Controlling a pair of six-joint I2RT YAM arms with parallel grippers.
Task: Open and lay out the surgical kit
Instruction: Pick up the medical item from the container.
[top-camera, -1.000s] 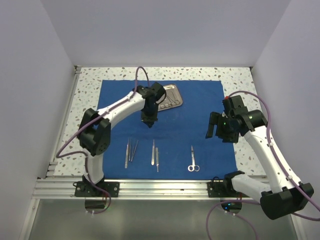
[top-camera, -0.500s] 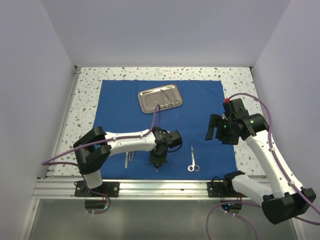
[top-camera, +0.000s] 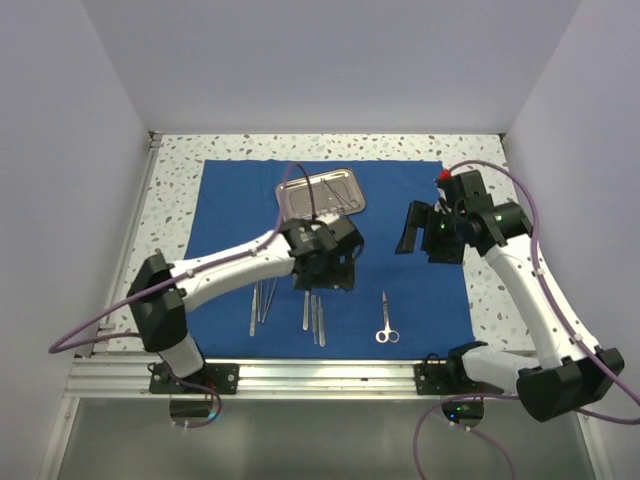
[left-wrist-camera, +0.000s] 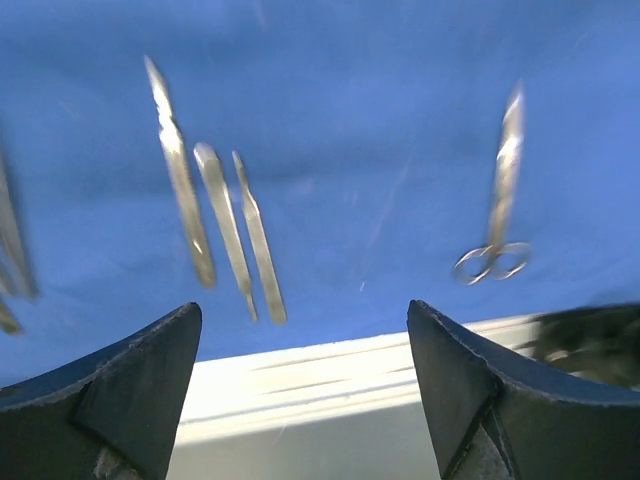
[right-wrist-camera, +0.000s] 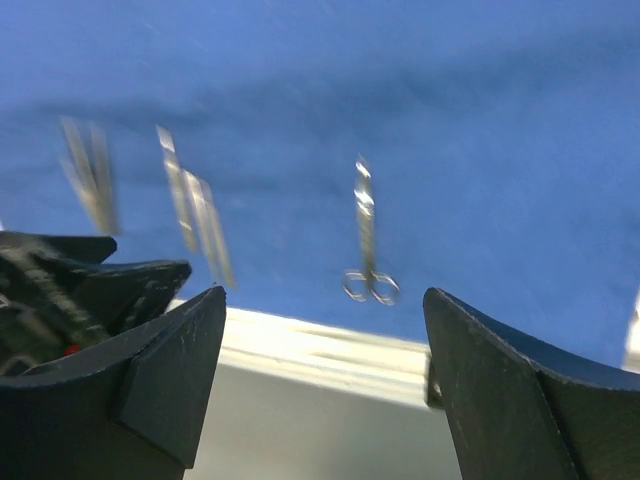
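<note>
Scissors (top-camera: 386, 321), probably scalpel handles (left-wrist-camera: 226, 232), on blue drape (top-camera: 232, 200), left pincer (left-wrist-camera: 302, 312) spread

Speckled white desk (top-camera: 175, 165) is enclosed by plain pale walls (top-camera: 330, 60) | near edge is bounded by an aluminium rail (top-camera: 320, 375) | evenly lit

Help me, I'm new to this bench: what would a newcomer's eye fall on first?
The royal-blue cloth spread flat on the speckled table dominates, a shiny steel tray at its far middle. Along its near edge lies a row of slim steel instruments, the scissors apart to the right. Two open hands hover above it: the left hand by the row, the right hand over the cloth's right side.
</note>
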